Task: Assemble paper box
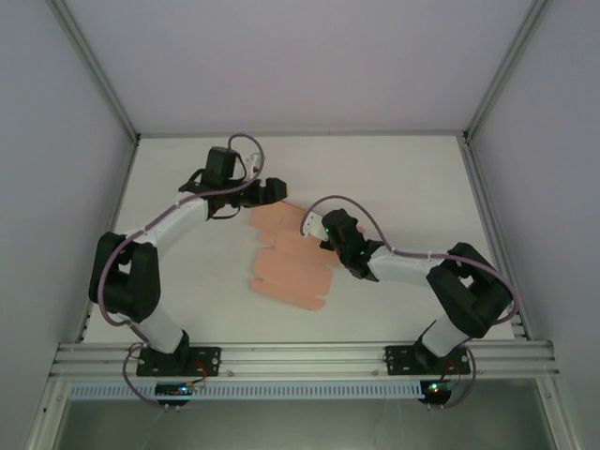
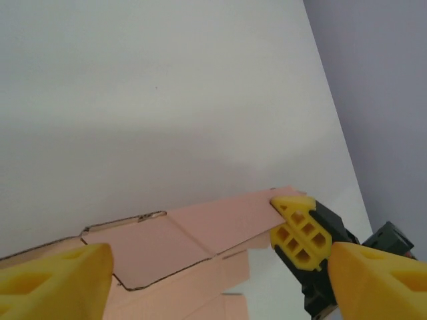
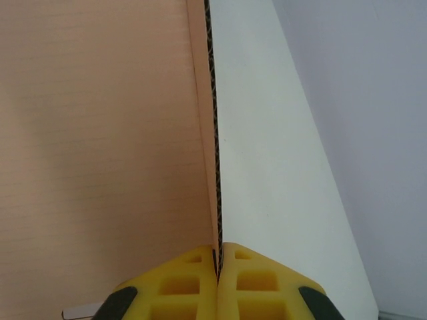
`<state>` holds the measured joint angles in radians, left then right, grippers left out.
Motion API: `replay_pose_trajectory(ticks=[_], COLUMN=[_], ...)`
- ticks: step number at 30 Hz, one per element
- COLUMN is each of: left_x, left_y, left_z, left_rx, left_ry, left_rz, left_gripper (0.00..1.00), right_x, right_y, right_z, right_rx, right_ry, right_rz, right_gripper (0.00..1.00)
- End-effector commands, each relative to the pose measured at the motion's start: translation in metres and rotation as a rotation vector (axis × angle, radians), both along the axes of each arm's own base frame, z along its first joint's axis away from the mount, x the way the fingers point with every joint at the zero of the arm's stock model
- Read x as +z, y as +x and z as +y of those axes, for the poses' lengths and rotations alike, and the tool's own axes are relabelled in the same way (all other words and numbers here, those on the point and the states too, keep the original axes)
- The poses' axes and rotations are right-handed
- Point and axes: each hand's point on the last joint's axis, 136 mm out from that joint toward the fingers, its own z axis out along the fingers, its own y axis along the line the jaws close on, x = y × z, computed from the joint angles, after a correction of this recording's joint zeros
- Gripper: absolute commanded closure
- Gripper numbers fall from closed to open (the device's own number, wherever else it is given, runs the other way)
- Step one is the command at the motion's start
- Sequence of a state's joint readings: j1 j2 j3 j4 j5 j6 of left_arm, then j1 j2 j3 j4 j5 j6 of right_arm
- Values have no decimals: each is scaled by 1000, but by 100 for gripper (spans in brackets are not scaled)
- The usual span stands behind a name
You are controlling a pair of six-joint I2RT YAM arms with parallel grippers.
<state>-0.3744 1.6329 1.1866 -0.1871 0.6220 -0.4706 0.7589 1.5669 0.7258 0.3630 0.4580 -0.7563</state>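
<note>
The paper box is a flat salmon-pink die-cut sheet (image 1: 286, 261) lying mid-table, with its far flap raised. My right gripper (image 1: 317, 228) is shut on that flap's right edge; in the right wrist view both yellow pads (image 3: 217, 267) pinch the corrugated edge of the card (image 3: 100, 133). My left gripper (image 1: 270, 191) hovers open just beyond the sheet's far left corner, not touching it. In the left wrist view its yellow fingertips (image 2: 60, 280) stand wide apart over the sheet (image 2: 187, 240), and the right gripper's yellow pads (image 2: 300, 230) clamp the flap's corner.
The white table (image 1: 403, 187) has free room on all sides of the sheet. Pale walls and aluminium posts (image 1: 492, 75) close in the back and sides. A metal rail (image 1: 300, 356) runs along the near edge.
</note>
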Motion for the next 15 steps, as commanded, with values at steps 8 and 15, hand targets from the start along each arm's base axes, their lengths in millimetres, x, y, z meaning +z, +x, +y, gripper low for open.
replay_pose_trajectory(ticks=[8,15], left_x=[-20,-9], left_y=[-46,-34], left_z=[-29,-52], left_rx=[-184,-177], left_ry=[-24,-196], left_rz=[56,32], left_gripper=[36,45], right_x=[20,18], right_y=[3,2], right_z=[5,18], right_rx=[-29,4], right_ry=[88,83], right_rz=[-32,-37], right_gripper=[100,100])
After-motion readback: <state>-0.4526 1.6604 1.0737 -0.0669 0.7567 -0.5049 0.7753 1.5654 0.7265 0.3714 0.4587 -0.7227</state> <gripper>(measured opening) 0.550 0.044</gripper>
